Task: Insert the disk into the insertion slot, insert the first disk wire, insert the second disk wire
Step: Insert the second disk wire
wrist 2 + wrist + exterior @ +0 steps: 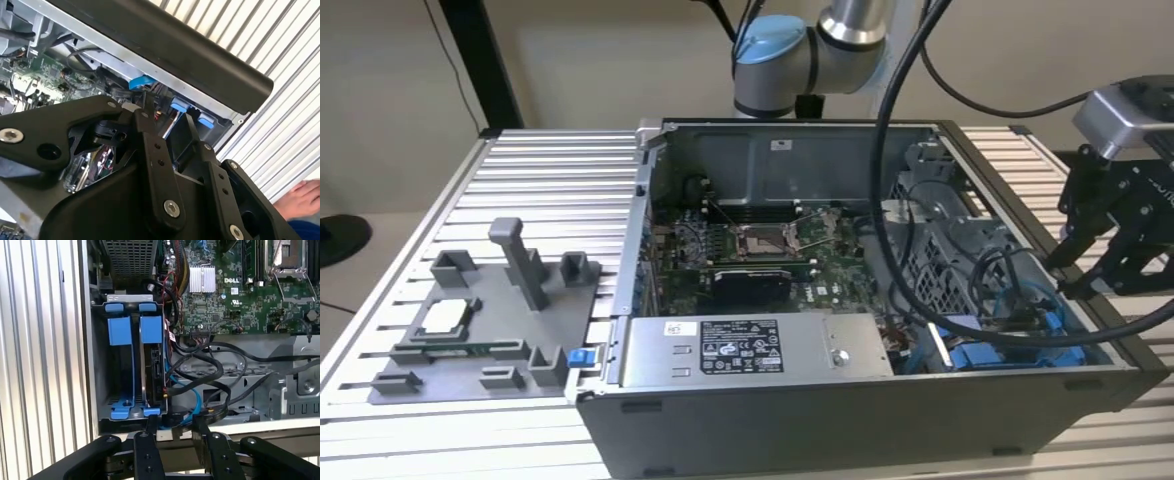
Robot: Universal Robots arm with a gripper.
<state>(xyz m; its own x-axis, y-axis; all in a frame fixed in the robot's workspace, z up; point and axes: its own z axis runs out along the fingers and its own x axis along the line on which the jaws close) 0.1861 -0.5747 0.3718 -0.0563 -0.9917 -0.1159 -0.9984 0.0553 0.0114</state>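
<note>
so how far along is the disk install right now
Done: the disk looks seated in the insertion slot. In hand: the gripper sits by the blue and black wires at the disk's edge. Left: whether either wire is plugged in cannot be told.

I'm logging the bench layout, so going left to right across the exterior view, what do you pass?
In order: grey fixture plate → power-supply box → insertion slot → gripper.
</note>
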